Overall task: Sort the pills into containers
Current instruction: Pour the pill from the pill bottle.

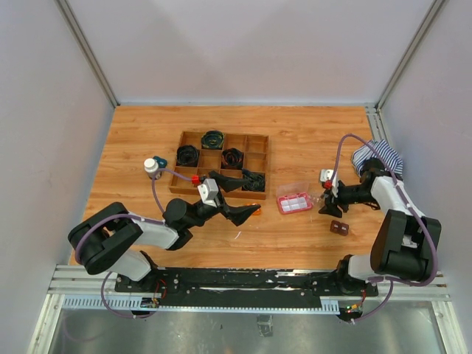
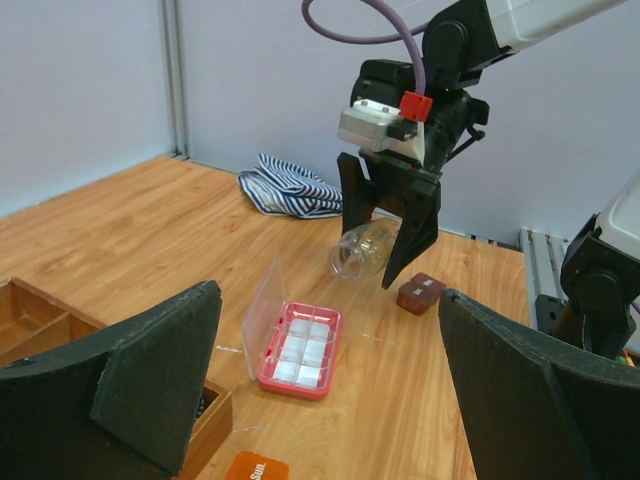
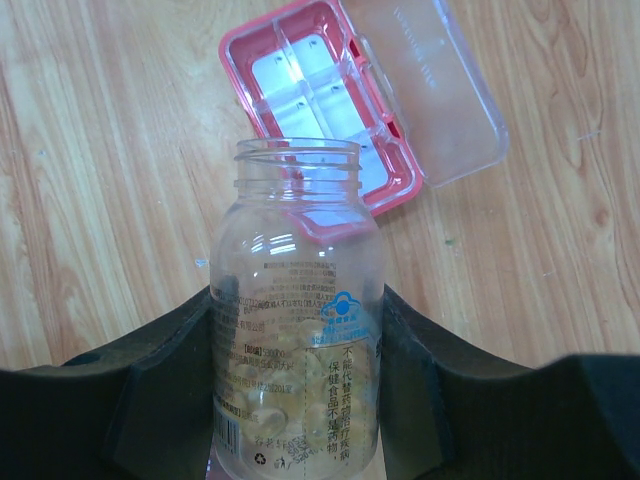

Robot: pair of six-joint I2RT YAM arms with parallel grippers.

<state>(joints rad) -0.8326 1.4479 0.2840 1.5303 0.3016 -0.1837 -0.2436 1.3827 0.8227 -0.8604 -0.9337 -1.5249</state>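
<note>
Showing the right end effector [image 2: 375, 260] clamped on the clear vial [image 3: 295, 330], with one finger pressed against each side of the vial's body. The vial is uncapped. At the centre of the left wrist view it lies tipped nearly on its side, its open mouth pointing lower left toward the pink box [image 2: 300, 352]. Pale capsules [image 3: 315, 415] are gathered in the end of the vial nearest the fingers.

In the right wrist view the vial's mouth overlaps the near edge of the box at upper centre; whether the two touch cannot be told. The box rests flat on the table [image 1: 310, 140], with its clear lid [image 3: 430, 90] swung open to one side and its compartments exposed.

The left end effector [image 2: 328, 300] has its fingers spread wide apart and grips nothing; they fill the lower left and lower right of its own wrist view.

In the top view the box lies right of centre, between the two end effectors.
- The wooden tray [image 1: 257, 144], holding black coils [image 1: 212, 138], sits above centre.
- The white-capped bottle [image 1: 151, 166] stands just beside the tray's left edge.
- A brown block [image 1: 339, 228] lies at lower right, near the right end effector.
- A striped cloth [image 1: 377, 156] lies at the right edge of the table.
- An orange block [image 2: 257, 468] shows at the bottom edge of the left wrist view.
</note>
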